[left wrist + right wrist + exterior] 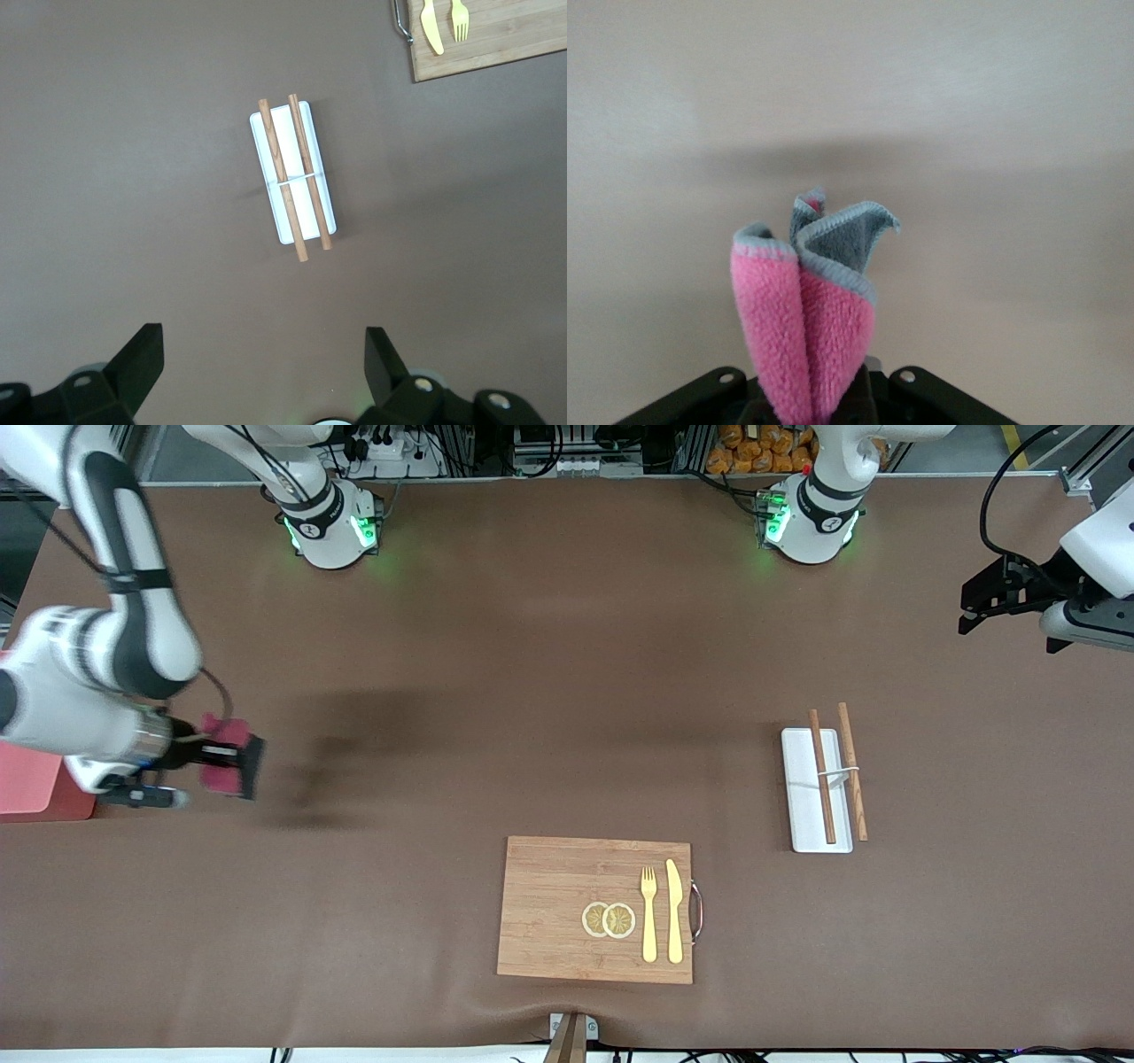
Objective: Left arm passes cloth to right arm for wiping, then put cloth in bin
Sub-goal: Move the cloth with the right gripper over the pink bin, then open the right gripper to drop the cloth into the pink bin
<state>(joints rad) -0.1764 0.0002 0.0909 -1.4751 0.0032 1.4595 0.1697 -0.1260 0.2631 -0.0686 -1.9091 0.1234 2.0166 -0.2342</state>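
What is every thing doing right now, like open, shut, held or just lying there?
Right tool: shut on the cloth, over the table beside the bin.
Cloth: held, bunched up.
Left tool: open, empty, above the white tray.
Bin: on the table's edge, cloth not in it.
White tray: lying flat, two wooden sticks across it.

bare brown table (pixel 549 691) between both arms, cutting board (pixel 567 908) and white tray (pixel 802 797) nearer the camera
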